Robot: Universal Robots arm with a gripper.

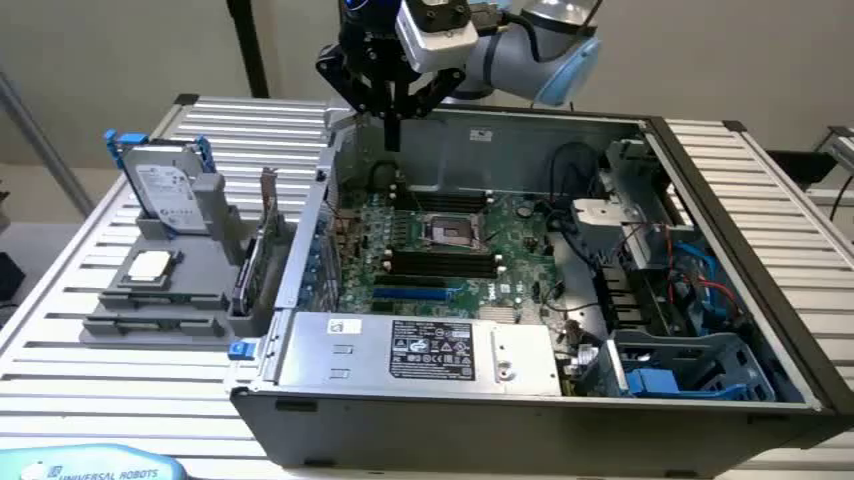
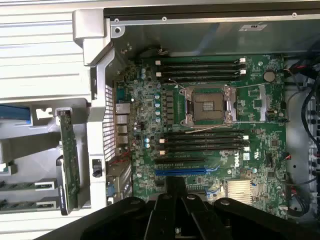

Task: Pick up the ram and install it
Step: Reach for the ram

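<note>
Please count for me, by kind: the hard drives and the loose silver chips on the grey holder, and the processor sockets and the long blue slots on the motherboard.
Hard drive: 1
Loose silver chip: 1
Processor socket: 1
Long blue slot: 1
Total: 4

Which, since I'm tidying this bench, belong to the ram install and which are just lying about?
Job: thin green ram stick; long black memory slots; shut black gripper.
Lying about: silver hard drive with blue rails; green expansion card with metal bracket; square silver processor chip.
</note>
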